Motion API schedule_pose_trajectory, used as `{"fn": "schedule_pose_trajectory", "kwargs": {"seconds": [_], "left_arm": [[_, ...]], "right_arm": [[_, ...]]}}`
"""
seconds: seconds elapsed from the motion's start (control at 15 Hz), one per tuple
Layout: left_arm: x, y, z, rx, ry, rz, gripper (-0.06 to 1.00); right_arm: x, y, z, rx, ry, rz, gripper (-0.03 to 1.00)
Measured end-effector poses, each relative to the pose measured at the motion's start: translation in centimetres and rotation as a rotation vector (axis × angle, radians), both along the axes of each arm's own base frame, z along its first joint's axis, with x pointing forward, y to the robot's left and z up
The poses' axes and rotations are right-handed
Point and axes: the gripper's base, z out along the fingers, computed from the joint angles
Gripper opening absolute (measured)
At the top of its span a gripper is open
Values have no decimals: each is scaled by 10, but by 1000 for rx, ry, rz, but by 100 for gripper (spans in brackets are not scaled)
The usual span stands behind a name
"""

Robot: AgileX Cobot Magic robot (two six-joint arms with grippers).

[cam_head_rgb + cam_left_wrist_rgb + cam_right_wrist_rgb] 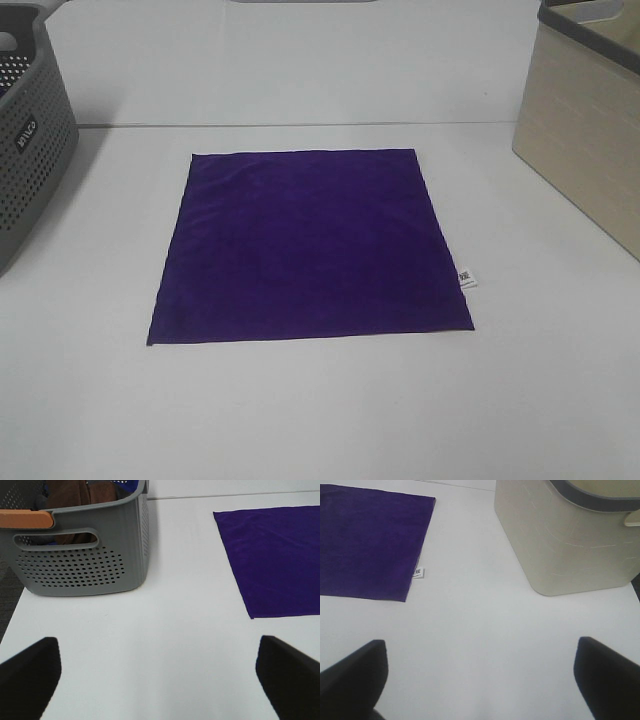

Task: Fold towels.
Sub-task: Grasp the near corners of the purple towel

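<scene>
- The towel [310, 245] lies flat on the table [320, 420], edges free for folding.
- Left gripper [159, 672] and right gripper [481, 675] hover spread wide, empty, flanking it.

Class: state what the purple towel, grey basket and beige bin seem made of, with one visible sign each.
Purple towel: soft matte cloth, perhaps microfibre; faint nap, wrinkles.
Grey basket: likely moulded plastic; smooth walls, rows of holes.
Beige bin: fabric-like or textured plastic, unclear; fine woven-looking streaks.

White table [320, 420], purple towel [310, 250], grey basket [30, 140], beige basket [585, 130]
</scene>
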Motion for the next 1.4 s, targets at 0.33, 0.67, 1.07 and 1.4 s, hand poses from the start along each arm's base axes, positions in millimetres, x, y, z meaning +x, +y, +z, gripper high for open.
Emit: {"fn": "schedule_pose_trajectory", "kwargs": {"seconds": [0.33,0.67,1.07,1.4], "left_arm": [[0,0,0,0,0,0,99],[0,0,0,0,0,0,99],[68,3,52,-25,391,-34,99],[191,-1,40,-91,585,-198,99]], "right_arm": [[0,0,0,2,0,0,98],[0,0,0,2,-1,0,98],[107,2,67,49,329,20,98],[250,23,42,165,588,302,98]]}}
